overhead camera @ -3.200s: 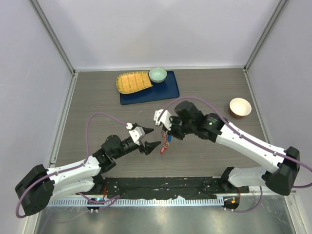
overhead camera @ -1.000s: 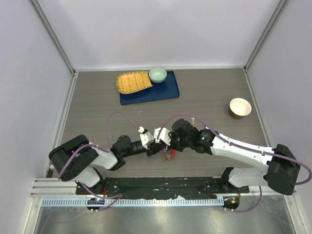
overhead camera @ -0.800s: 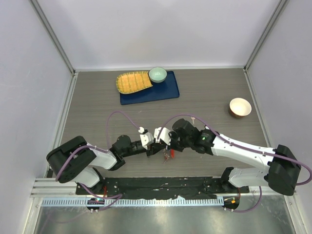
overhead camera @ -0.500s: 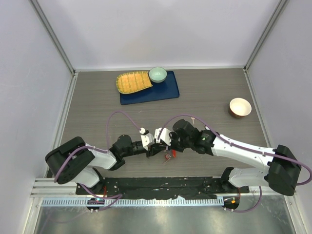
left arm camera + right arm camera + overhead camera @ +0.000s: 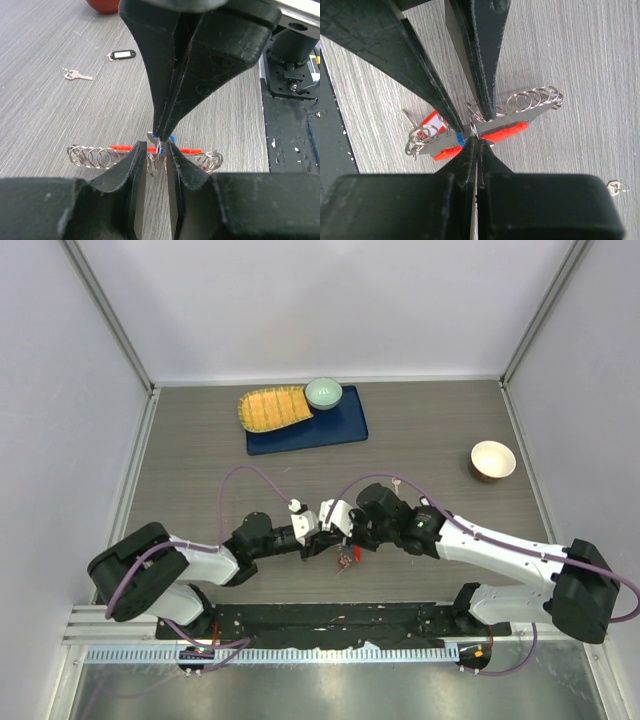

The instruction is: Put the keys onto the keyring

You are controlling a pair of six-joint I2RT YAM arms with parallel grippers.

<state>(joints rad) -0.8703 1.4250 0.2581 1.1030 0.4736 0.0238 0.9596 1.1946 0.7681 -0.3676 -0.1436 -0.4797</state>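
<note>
The keyring (image 5: 530, 100) is a bunch of grey metal rings with red plastic tags (image 5: 502, 131), low over the table (image 5: 200, 440) between both arms. My right gripper (image 5: 476, 137) is shut on one thin metal ring of it (image 5: 158, 145). The blue head of a key (image 5: 170, 138) shows right beside that ring. My left gripper (image 5: 156, 150) faces the right one tip to tip. Its fingers (image 5: 137, 160) stand slightly apart on either side of the pinched ring, not visibly touching it. From above, the two grippers (image 5: 325, 543) (image 5: 349, 540) meet over the keyring (image 5: 346, 559).
A bare silver key (image 5: 75, 75) and a black tag (image 5: 122, 54) lie farther out on the table. A blue tray (image 5: 345, 425) with a yellow mat (image 5: 272, 408) and a green bowl (image 5: 323, 392) stands at the back. A brown bowl (image 5: 492, 460) sits right. The black base rail (image 5: 290, 125) runs close by.
Since three seconds ago both grippers came down and nearer the front edge, bringing the hanging keyring closer to the table. Over the last second the left gripper crept slightly right; nothing else moved.
</note>
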